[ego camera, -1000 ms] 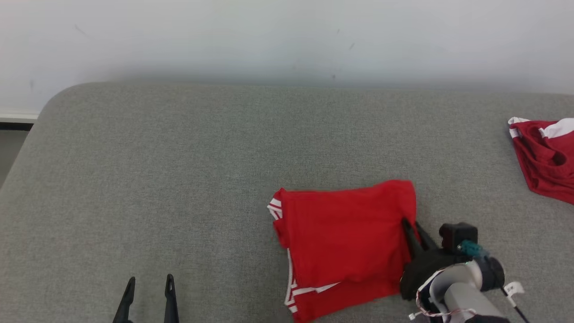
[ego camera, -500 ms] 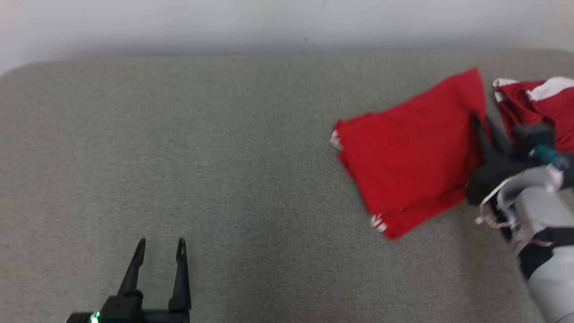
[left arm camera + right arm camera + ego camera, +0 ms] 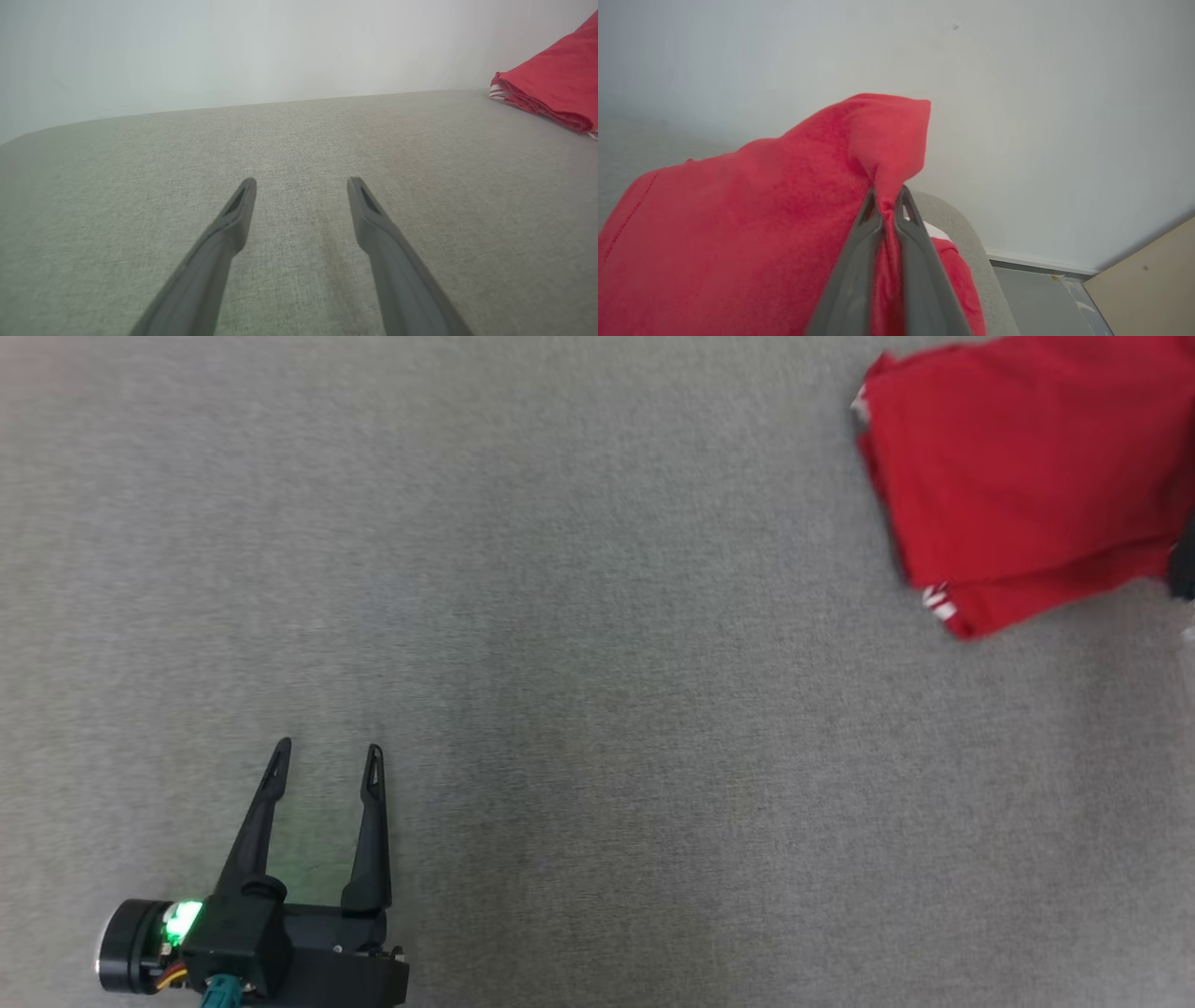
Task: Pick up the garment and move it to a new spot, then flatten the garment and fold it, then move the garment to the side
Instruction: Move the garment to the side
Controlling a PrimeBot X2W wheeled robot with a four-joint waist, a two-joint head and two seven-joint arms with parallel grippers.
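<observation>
Shifted sideways, the folded garment is trailing from the right pincer clamped on its corner, left pincer idling apart; the gripped corner is raised well off the table.

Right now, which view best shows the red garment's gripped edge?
Right wrist view: the right gripper pinches a raised fold of the garment. Head view shows its folded body, top right; left wrist view, one corner.

The garment is plain bright red, with thin white stripes at its near left corner. The cushioned surface is a mottled grey weave. The left gripper is black, with a green light glowing at its base. The wall at the far side is off-white.
</observation>
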